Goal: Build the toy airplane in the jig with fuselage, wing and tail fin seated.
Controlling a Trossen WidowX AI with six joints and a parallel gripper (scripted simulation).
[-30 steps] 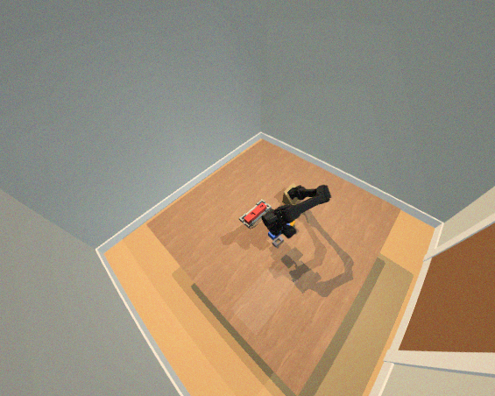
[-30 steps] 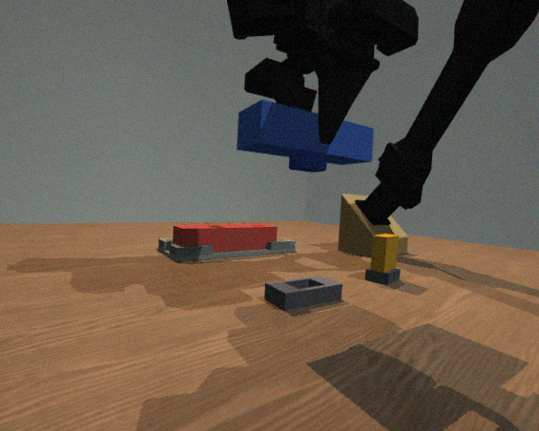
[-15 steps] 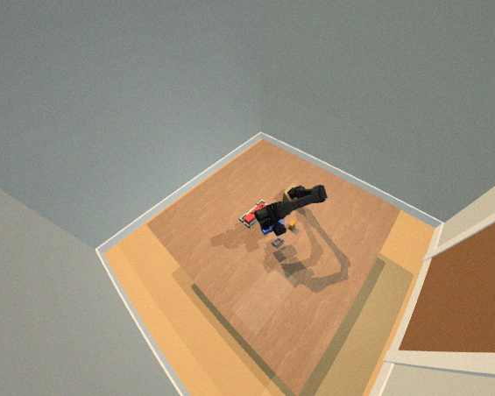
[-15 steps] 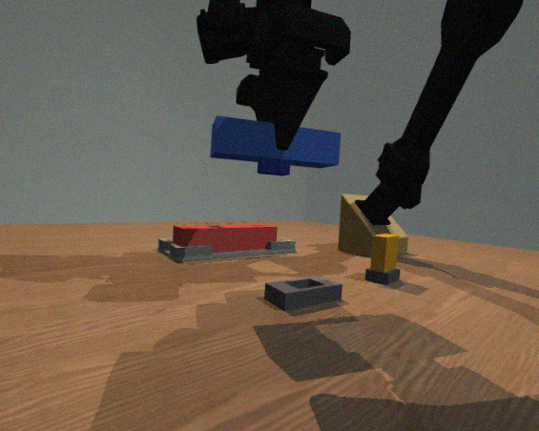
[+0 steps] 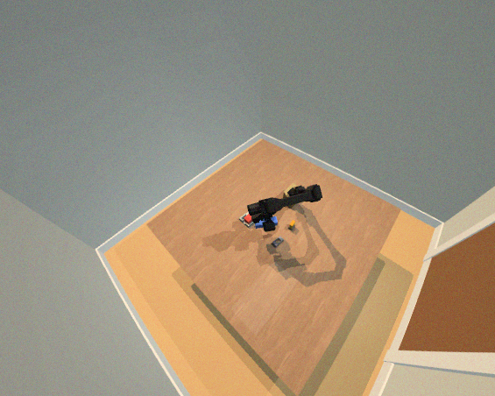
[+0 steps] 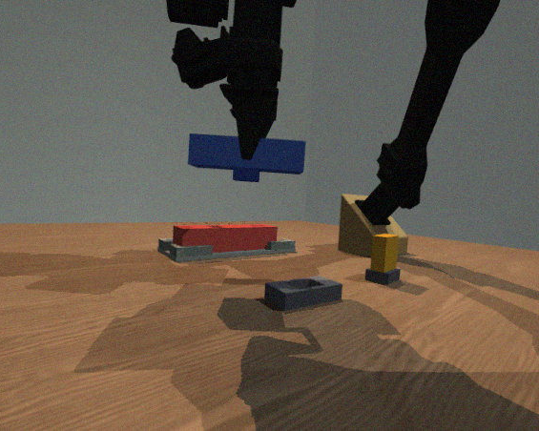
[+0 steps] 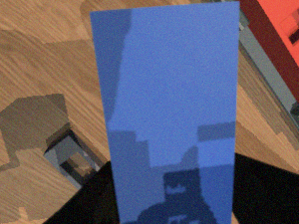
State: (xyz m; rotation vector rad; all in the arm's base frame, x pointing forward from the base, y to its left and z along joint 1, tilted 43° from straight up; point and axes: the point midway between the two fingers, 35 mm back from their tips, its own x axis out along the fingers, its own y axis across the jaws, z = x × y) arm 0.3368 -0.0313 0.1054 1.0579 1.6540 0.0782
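Exterior view: black parallel-jaw gripper had its jaws pinched on the blue block-shaped wing, held aloft, slightly tilted, tab downward. Red block-shaped fuselage lay in the pale grey cradle, between six and seven o'clock from the wing, apart from it. Upright yellow-orange tail fin stood in a dark grey holder at four o'clock; a dark grey rectangular block with an opening sat at five.
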